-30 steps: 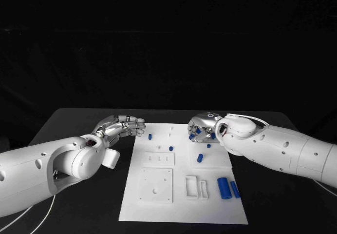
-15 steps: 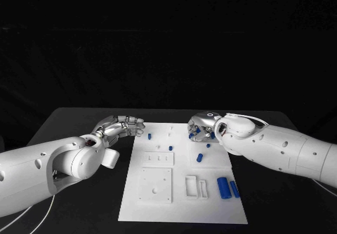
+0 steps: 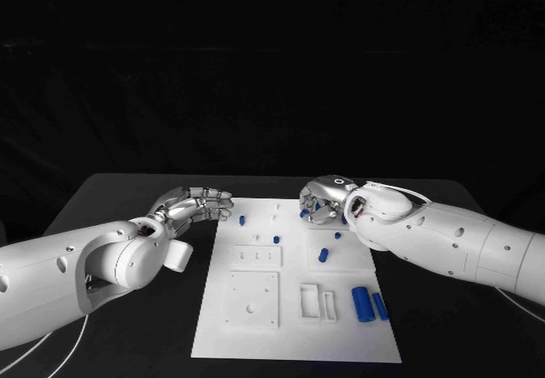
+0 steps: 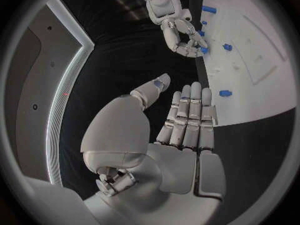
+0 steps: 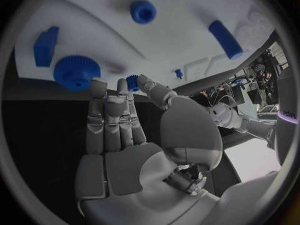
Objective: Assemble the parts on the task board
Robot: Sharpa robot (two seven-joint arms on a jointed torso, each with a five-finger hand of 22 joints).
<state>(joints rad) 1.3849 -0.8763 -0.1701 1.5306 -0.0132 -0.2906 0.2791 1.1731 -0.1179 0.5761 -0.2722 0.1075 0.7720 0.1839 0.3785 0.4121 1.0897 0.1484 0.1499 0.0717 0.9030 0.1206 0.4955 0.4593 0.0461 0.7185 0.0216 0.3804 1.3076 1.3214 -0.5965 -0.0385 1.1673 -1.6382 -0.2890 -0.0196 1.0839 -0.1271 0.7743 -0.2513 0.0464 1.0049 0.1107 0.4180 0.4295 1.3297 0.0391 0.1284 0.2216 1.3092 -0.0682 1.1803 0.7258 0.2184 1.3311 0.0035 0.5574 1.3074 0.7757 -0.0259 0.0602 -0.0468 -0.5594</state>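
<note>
Silver left hand [image 3: 195, 203] hovers at the left edge of the white task board [image 3: 261, 315], fingers together and loosely curled, grasping nothing. Blue parts lie across the board: small pegs [image 3: 276, 237] near the middle, a short cylinder [image 3: 324, 254], and two longer cylinders [image 3: 364, 303] toward the near right. Right hand [image 3: 324, 203] hangs over the far right corner, fingers curled above a blue gear [image 5: 76, 72], a small blue part in its grasp.
</note>
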